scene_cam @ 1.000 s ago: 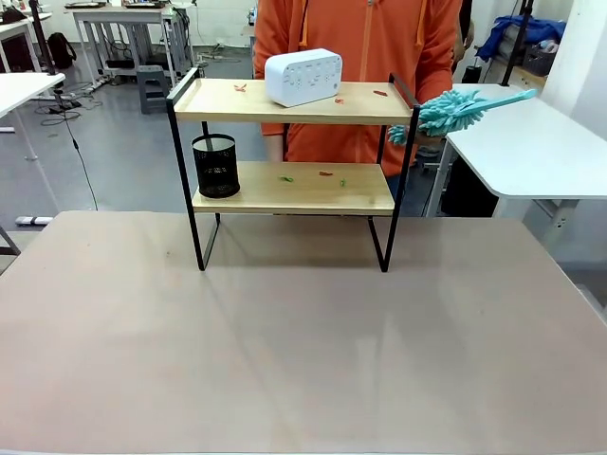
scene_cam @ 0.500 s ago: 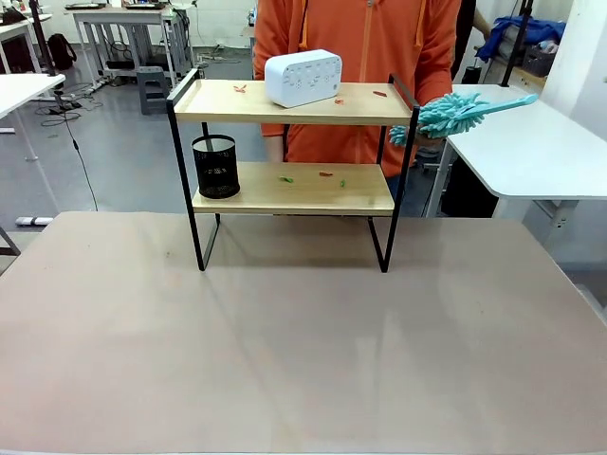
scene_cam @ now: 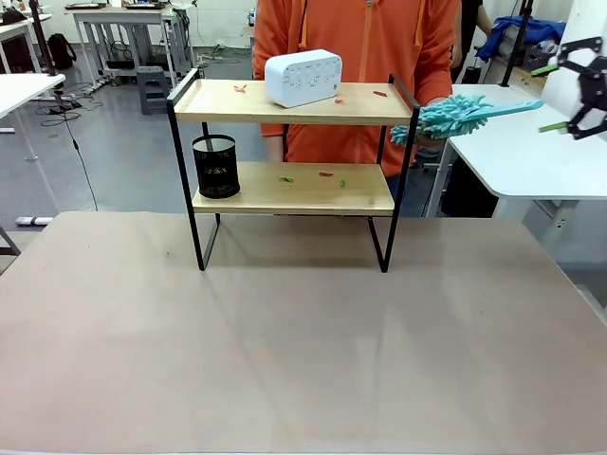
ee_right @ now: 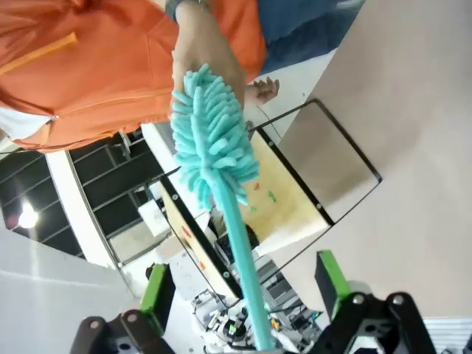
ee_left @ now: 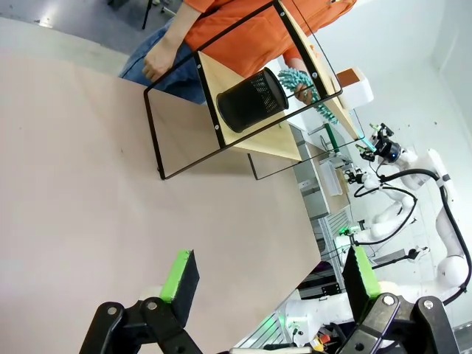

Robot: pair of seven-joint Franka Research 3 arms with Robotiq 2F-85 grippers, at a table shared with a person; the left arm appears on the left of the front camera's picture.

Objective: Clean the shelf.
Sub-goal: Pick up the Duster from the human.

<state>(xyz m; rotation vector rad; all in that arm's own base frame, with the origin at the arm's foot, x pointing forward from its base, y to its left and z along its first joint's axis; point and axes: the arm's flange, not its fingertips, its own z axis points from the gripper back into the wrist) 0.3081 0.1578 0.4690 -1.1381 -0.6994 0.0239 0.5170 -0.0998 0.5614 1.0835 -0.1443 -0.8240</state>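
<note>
The shelf (scene_cam: 218,100) stands mid-table with small red and green scraps (scene_cam: 325,173) on both boards. A white box (scene_cam: 303,78) sits on top and a black mesh cup (scene_cam: 215,166) on the lower board. A person in orange behind it holds out a teal duster (scene_cam: 453,114), handle pointing right. My right gripper (scene_cam: 550,98) hangs open at the handle's end. In the right wrist view the duster (ee_right: 214,147) runs down between the open right gripper (ee_right: 243,291) fingers, ungripped. My left gripper (ee_left: 271,274) is open over the table, with the shelf (ee_left: 284,136) far ahead.
The tan tabletop (scene_cam: 303,341) spreads wide in front of the shelf. A white table (scene_cam: 531,152) stands to the right, beside the person. Other tables and cables lie on the floor at the far left.
My right gripper has come into the front view from the right, up to the duster's handle end. The person has kept the duster held out, slightly lower.
</note>
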